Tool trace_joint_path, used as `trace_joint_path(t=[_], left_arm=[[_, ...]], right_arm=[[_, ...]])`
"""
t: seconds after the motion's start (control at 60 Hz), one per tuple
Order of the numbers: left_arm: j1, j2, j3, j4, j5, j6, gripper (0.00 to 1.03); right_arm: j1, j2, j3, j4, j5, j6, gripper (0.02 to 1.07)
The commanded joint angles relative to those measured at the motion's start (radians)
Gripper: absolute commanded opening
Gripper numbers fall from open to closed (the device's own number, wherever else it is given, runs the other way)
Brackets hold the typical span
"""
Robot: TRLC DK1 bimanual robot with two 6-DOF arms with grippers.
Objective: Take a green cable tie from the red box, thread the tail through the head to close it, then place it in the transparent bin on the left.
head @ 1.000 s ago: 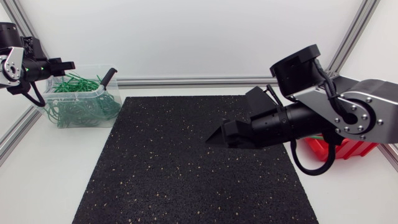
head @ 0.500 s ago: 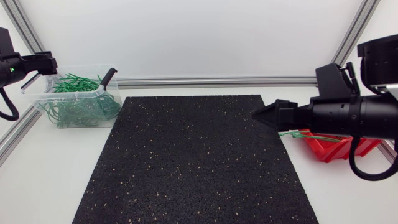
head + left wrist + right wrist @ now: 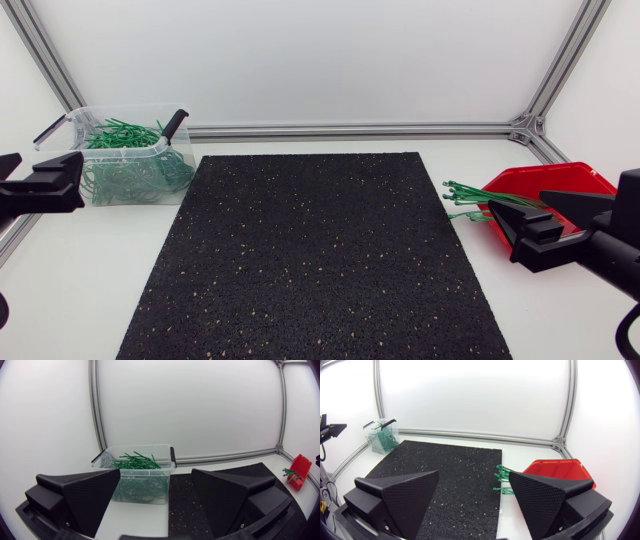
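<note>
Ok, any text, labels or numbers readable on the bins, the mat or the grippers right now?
No text can be read in any view.
red box: no label shows.
transparent bin: no print shows.
black mat: light specks only, no marks.
left gripper and right gripper: plain black, no writing visible.

Counted: one red box [image 3: 560, 180], one transparent bin [image 3: 120, 150], one black mat [image 3: 310, 260], one left gripper [image 3: 155, 472], one right gripper [image 3: 474, 475]. Green cable ties [image 3: 470, 195]: two heaps, individual number indeterminable.
</note>
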Motion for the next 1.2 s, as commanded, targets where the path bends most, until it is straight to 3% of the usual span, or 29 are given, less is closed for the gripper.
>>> trace_joint_path(t=[0.0,0.85,1.183], left_arm=[[-0.02,-0.091,-0.057,-0.019,-0.008,0.01,0.99],[-0.055,-0.43,-0.484,0.133,0.044,-0.062,0.99],[-0.06,-0.477,-0.543,0.154,0.052,-0.072,0.99]], right_arm=[[-0.019,-0.036,-0.061,0.03,0.009,-0.021,1.04],[-0.178,-0.376,-0.487,0.418,0.029,-0.014,1.04],[-0.178,-0.376,-0.487,0.418,0.029,-0.014,1.04]])
